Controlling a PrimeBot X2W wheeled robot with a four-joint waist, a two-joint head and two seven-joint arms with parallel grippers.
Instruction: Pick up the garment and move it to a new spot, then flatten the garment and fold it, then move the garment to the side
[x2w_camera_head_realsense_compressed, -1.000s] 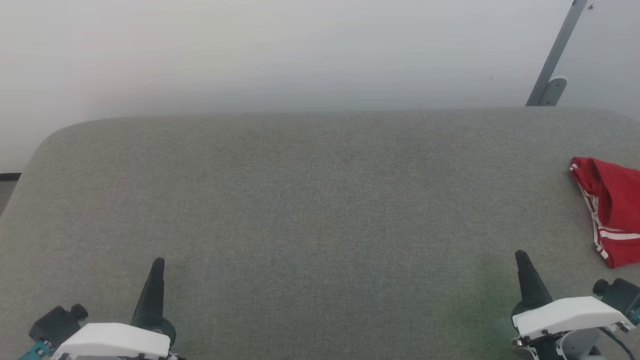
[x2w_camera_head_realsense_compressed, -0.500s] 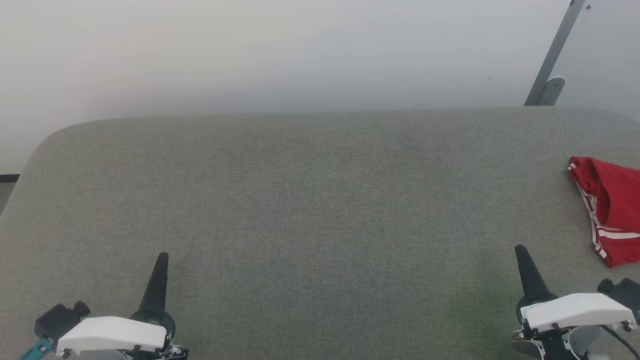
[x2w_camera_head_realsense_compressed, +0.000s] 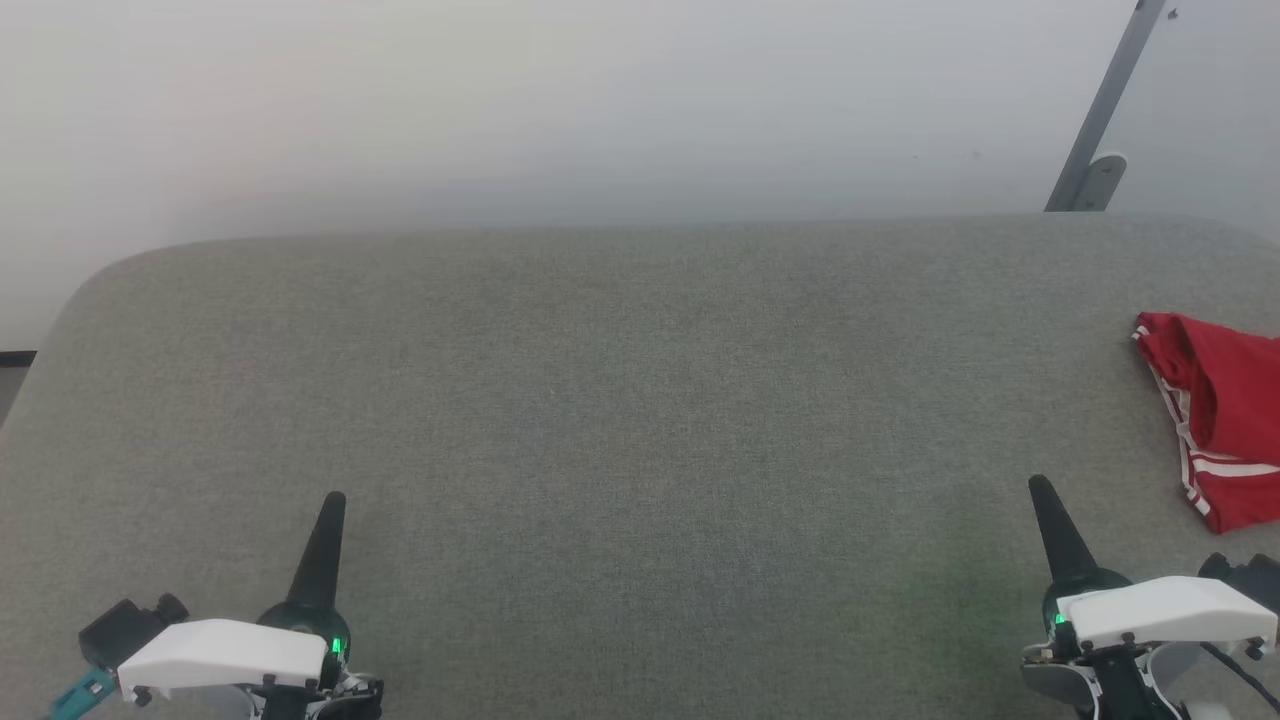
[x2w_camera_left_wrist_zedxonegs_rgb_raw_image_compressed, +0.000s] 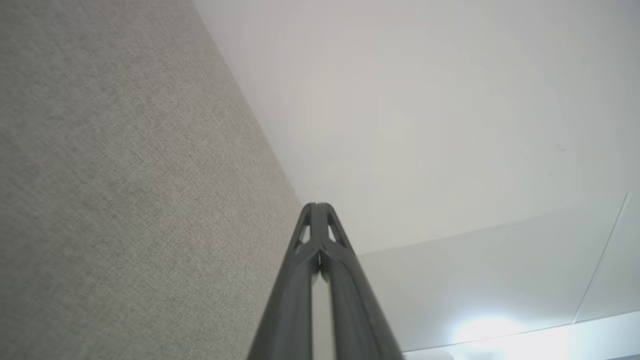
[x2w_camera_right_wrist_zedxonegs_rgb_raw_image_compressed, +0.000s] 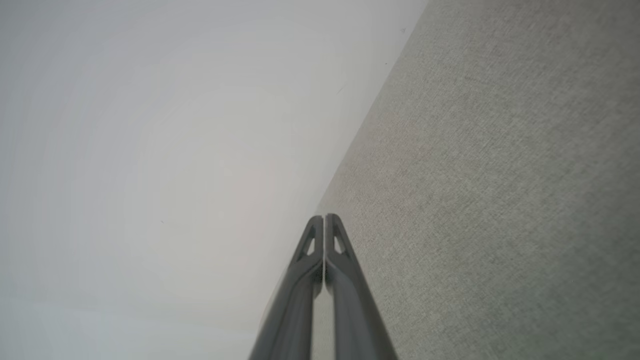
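Left gripper (x2w_camera_head_realsense_compressed: 335, 500), right gripper (x2w_camera_head_realsense_compressed: 1038, 486) farther forward

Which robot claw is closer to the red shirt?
The right claw. In the head view it sits a little below and left of the red shirt, not touching. The left claw is far off across the grey table, at lower left.

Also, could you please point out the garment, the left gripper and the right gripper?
garment (x2w_camera_head_realsense_compressed: 1235, 400), head view, on its red body.
left gripper (x2w_camera_head_realsense_compressed: 333, 503), head view, tip of its shut fingers.
right gripper (x2w_camera_head_realsense_compressed: 1040, 490), head view, tip of its shut fingers.
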